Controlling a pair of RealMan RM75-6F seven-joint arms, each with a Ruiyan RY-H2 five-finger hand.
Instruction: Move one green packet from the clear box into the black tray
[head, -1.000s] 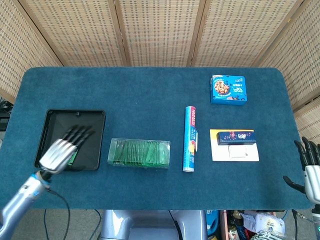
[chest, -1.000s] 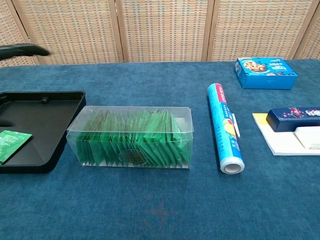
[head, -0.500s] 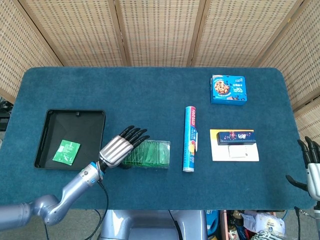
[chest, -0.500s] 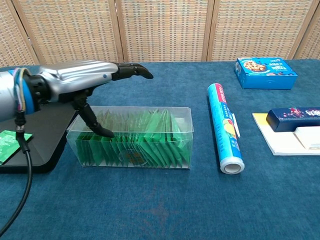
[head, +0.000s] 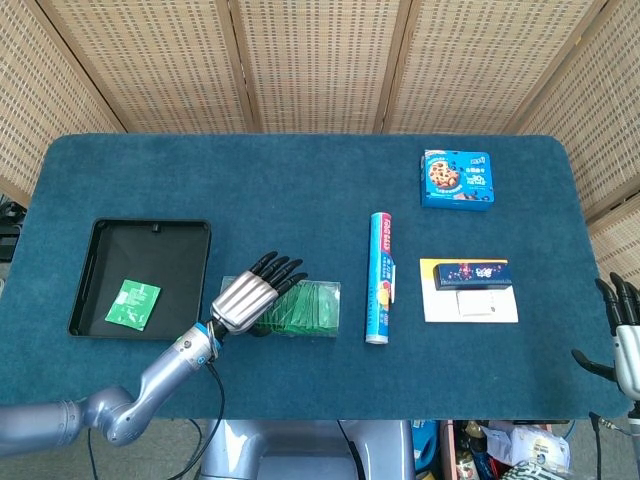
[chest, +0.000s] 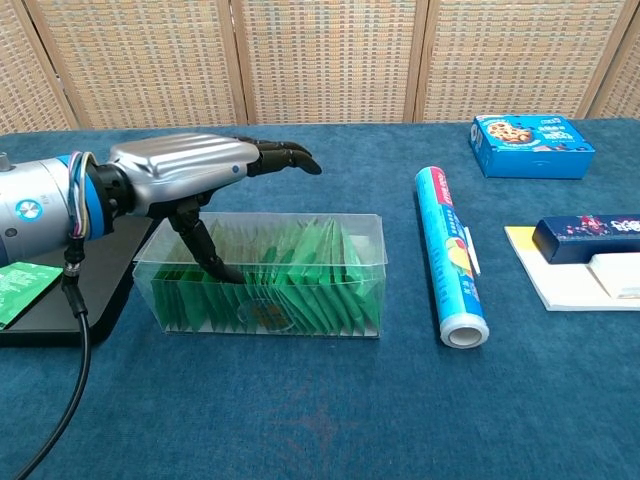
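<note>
A clear box (head: 300, 308) (chest: 300, 272) packed with several upright green packets stands left of the table's middle. My left hand (head: 252, 298) (chest: 205, 170) hovers over its left end, palm down, fingers spread, thumb reaching down at the box's front edge; it holds nothing. The black tray (head: 110, 250) (chest: 90, 215) lies to the left with one green packet (head: 133, 304) (chest: 20, 288) flat in it. My right hand (head: 622, 335) stays at the table's right front corner, fingers apart, holding nothing.
A blue-and-yellow roll (head: 379, 277) (chest: 450, 255) lies right of the box. Further right are a dark blue box on a white-and-yellow pad (head: 470, 289) (chest: 585, 250) and a blue cookie box (head: 457, 179) (chest: 530, 146) at the back.
My left hand left the tray, where a green packet now lies, swung right to the clear box, and has since shifted a little further right over it. The right hand has barely moved.
</note>
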